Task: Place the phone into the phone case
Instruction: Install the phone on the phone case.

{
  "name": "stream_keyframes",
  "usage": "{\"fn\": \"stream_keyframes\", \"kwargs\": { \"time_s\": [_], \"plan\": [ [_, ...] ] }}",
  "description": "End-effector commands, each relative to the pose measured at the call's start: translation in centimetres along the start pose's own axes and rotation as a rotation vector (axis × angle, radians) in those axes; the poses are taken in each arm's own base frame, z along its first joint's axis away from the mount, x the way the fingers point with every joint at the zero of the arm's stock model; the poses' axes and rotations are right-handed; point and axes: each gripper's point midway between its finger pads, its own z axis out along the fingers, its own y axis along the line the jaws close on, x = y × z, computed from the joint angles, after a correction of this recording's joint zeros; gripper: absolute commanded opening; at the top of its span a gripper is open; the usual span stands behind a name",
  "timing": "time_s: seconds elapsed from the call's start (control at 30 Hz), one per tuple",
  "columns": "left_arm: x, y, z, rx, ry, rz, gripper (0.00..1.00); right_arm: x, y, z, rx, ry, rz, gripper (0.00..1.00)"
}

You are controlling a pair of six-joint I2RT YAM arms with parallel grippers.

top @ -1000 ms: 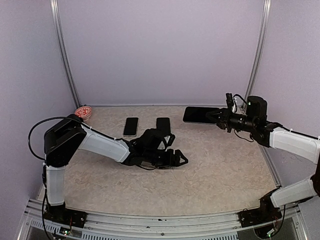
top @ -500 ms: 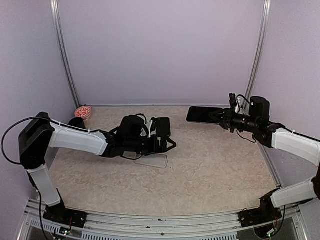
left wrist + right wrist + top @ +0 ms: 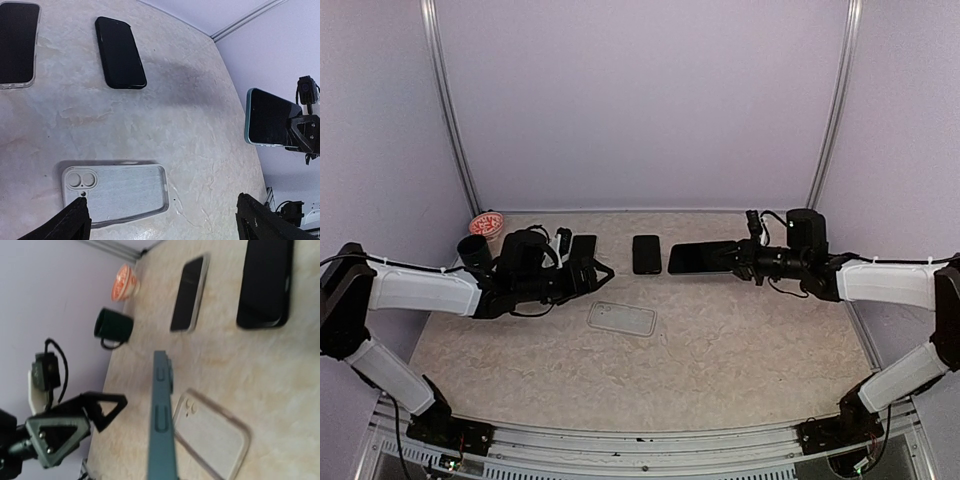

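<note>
We hold our left claw (image 3: 590, 272) wide open near the clear phone case (image 3: 621, 318); our right claw (image 3: 740, 258) grips the phone (image 3: 698, 257).

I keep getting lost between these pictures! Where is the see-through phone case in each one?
Top external: clear case, just left of centre, lower half.
Left wrist: bottom left.
Right wrist: bottom, right of centre.
Shared landmark: the black phone lying flat.
</note>
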Motion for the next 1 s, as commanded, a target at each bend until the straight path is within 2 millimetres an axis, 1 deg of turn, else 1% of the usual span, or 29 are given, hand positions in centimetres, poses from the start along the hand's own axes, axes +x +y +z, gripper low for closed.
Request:
{"fn": "stream_keyframes", "kwargs": {
  "time_s": [0.0, 0.13, 0.27, 0.4, 0.53, 0.77, 0.97],
  "plan": [
    [-1.1, 0.4, -1.1, 0.024, -0.054, -0.020, 0.99, 0.4, 2.1, 1.8, -0.094, 0.002, -0.012, 0.00],
    [-0.7, 1.3, -1.1, 0.035, -0.047, -0.043, 0.99, 1.5, 2.1, 3.6, -0.101, 0.038, -0.001, 0.00],
    [0.0, 1.9, -0.6, 0.041, -0.034, -0.043, 0.99, 2.5, 2.3, 5.3, -0.100, 0.062, 0.000, 0.00],
    [0.6, 2.3, -0.1, 0.061, -0.023, -0.044, 0.99, 4.0, 2.2, 7.1, -0.109, 0.101, 0.025, 0.00],
    [1.0, 3.2, 0.2, 0.055, -0.020, -0.054, 0.99, 5.3, 2.4, 8.8, -0.138, 0.136, 0.056, 0.00],
    [1.4, 4.4, 0.8, 0.040, -0.018, -0.067, 0.99, 5.8, 2.5, 10.9, -0.130, 0.148, 0.060, 0.00],
    [2.0, 5.3, 1.4, 0.039, -0.011, -0.089, 0.99, 6.6, 1.3, 12.2, -0.106, 0.160, 0.102, 0.00]
  ]
}}
